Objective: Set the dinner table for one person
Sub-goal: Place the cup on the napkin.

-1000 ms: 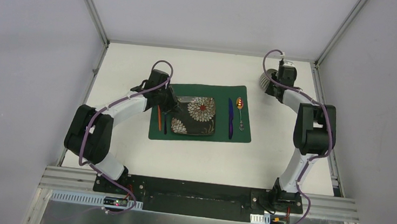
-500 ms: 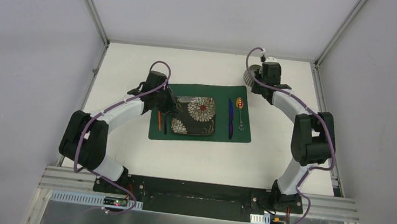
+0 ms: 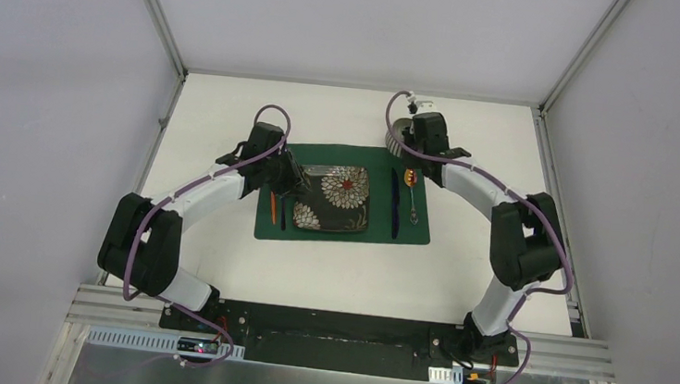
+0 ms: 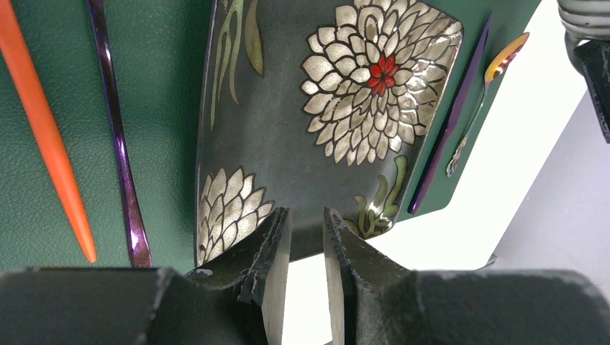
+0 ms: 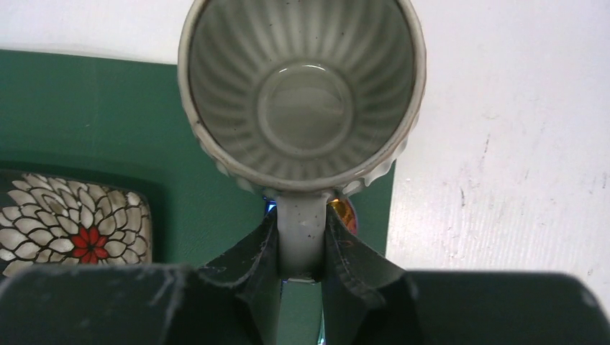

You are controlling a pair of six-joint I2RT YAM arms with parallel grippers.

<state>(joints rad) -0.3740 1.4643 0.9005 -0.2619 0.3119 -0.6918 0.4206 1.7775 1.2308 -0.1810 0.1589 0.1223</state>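
Note:
My right gripper [image 5: 302, 215] [image 3: 408, 148] is shut on the handle of a grey ribbed mug [image 5: 302, 79] [image 3: 397, 140]. The mug hangs upright over the far right corner of the green placemat [image 3: 358, 154] on the white dinner table [image 3: 338, 275]. A dark flowered plate [image 3: 334, 198] [image 4: 309, 129] lies in the middle of the mat. My left gripper [image 4: 307, 213] [image 3: 297, 186] hovers at the plate's left rim, jaws a little apart with nothing between them.
An orange utensil [image 4: 50, 144] and a dark purple one [image 4: 119, 165] lie left of the plate. On its right are a blue knife [image 3: 394, 206] and a spoon [image 3: 413, 203], their far tips under the mug's handle. Aluminium posts and grey walls edge the table.
The right arm has carried the mug left from the table's far right corner to the placemat's far right corner. The left elbow has shifted slightly; its gripper has stayed at the plate.

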